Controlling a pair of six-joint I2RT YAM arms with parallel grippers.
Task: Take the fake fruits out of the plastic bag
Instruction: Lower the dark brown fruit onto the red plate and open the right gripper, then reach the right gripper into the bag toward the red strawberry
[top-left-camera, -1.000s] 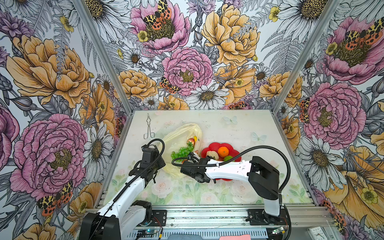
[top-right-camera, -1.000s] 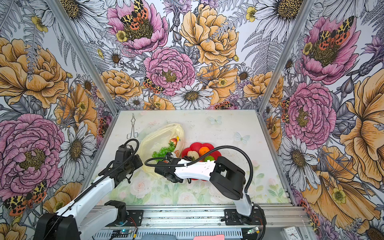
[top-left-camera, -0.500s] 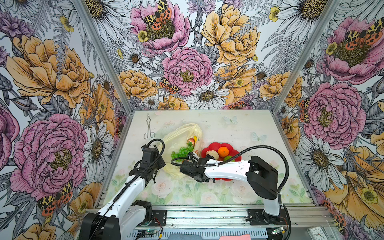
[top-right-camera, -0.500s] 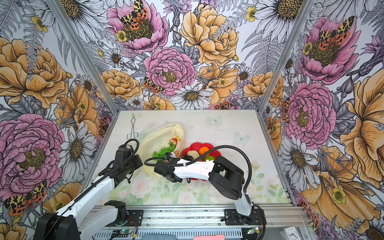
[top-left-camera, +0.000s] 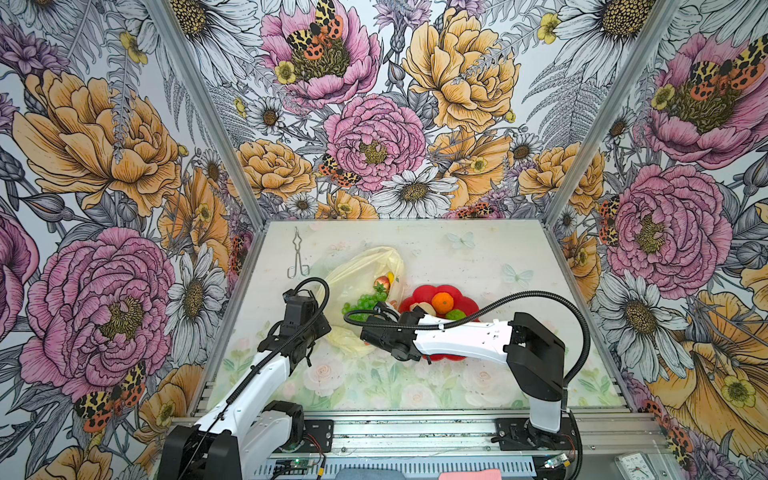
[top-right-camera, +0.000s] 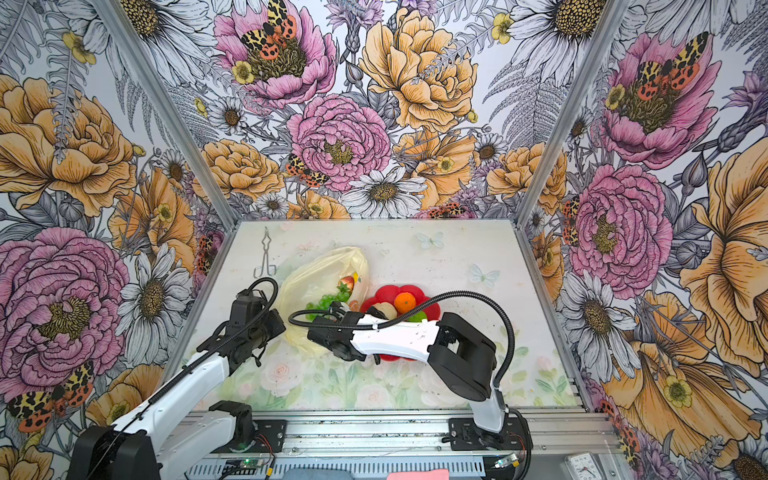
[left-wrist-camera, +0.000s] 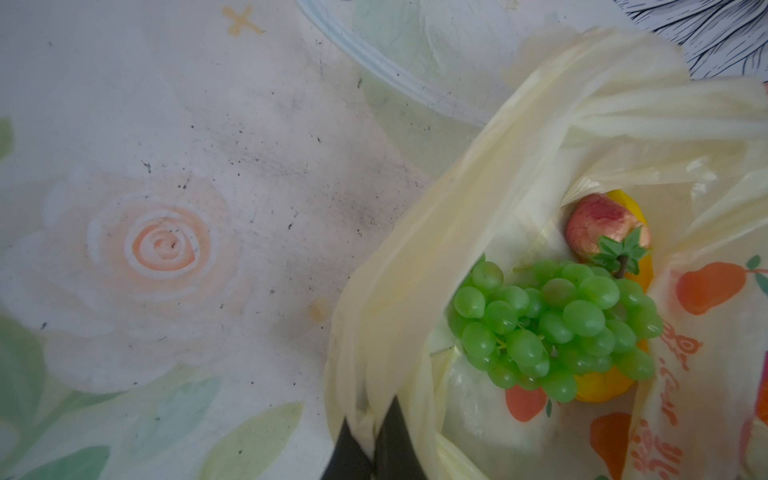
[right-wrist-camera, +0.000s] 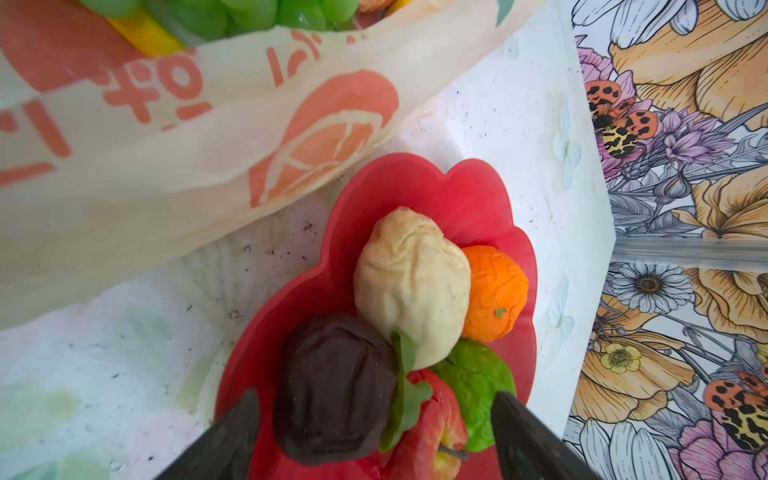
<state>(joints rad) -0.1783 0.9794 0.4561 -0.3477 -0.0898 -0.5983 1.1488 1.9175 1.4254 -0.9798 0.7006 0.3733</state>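
The glossy green plastic grape bunch (left-wrist-camera: 557, 328) lay inside the thin crinkly pale-yellow plastic bag (left-wrist-camera: 449, 216), over a yellow plastic banana (left-wrist-camera: 602, 388) and beside a small red strawberry-like fruit (left-wrist-camera: 602, 226). Light, hard and slick, the bunch would likely lift best by its stem end. The left gripper (left-wrist-camera: 370, 415) pinched the bag's limp rim; the right gripper (right-wrist-camera: 374, 395) stood wide over the red flower-shaped plate (right-wrist-camera: 457, 187), holding nothing

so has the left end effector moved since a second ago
no, the left end effector holds its spot below the metal tongs, shut on the plastic bag
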